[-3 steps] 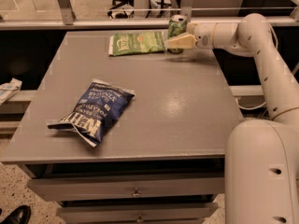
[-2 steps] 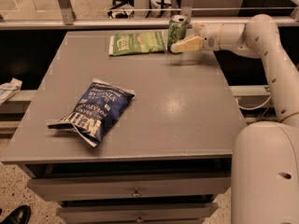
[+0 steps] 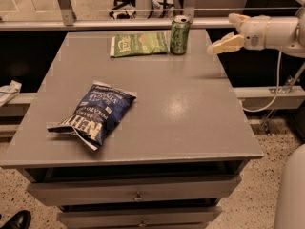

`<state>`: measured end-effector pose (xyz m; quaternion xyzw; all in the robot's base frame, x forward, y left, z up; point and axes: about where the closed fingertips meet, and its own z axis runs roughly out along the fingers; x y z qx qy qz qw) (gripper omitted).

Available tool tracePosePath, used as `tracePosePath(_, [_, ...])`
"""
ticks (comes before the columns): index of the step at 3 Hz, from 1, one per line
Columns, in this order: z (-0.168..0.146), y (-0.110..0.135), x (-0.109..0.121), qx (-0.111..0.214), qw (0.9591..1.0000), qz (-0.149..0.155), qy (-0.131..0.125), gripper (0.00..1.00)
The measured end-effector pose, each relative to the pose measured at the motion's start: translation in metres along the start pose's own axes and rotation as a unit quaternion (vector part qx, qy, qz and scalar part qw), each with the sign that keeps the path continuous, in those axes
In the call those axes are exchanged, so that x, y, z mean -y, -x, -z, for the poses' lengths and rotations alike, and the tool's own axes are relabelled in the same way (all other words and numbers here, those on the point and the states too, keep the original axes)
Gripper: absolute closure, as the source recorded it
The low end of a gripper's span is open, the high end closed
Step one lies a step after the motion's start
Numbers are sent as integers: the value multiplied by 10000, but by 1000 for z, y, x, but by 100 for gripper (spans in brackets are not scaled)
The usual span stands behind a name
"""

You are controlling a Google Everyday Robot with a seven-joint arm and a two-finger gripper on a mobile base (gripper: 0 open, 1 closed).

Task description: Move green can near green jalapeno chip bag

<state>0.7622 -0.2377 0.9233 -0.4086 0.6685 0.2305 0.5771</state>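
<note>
Green can (image 3: 179, 35) upright at the far edge, end effector (image 3: 220, 33) standing off to its side.
Camera view: the can stands at 12 o'clock on the counter (image 3: 190, 109), just beside the 3 o'clock end of the flat green jalapeno chip bag (image 3: 139, 44). The end effector hangs at 3 o'clock from the can, apart from it, over the counter's right edge, fingers spread and gripping nothing. A dark blue chip bag (image 3: 93, 113) lies at 8 o'clock, well apart.
</note>
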Motion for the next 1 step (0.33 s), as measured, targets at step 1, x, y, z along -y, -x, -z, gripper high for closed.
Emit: tracePosePath(1, [14, 2, 2, -4, 10000, 64, -74, 0])
